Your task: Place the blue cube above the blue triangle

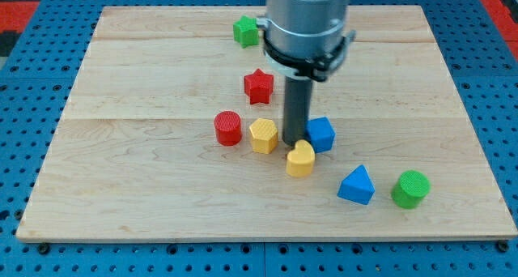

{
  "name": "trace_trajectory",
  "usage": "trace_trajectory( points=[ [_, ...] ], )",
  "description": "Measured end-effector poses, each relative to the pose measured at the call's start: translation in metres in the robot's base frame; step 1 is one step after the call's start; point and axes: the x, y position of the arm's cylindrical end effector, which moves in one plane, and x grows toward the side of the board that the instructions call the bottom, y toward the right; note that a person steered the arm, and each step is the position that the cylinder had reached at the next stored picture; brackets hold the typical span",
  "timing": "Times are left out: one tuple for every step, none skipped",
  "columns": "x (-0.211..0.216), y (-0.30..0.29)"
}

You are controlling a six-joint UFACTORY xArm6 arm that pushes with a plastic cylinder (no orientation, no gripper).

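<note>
The arm came down from the view's top, a wide grey cylinder with a dark ring at its lower edge. Below it the straight dark rod (296, 107) stood upright. My tip (295, 141) rested on the surface, near the middle of the view.

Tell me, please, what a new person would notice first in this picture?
First, the big grey arm coming down from the view's top, with my tip beside the blue cube, on its left. Around it sit the yellow hexagon, yellow heart and red star; the blue triangle lies lower right.
</note>
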Motion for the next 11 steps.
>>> trace_trajectory(
  points=[
    [0.006, 0.018],
    [-0.022, 0.013],
    [-0.033, -0.026],
    [-0.064, -0.022],
    [-0.050, 0.022],
    [-0.004, 0.027],
    [0.035, 0.035],
    [0.014, 0.037],
    [-0.039, 0.020],
    [-0.080, 0.016],
    [-0.101, -0.039]
  ],
)
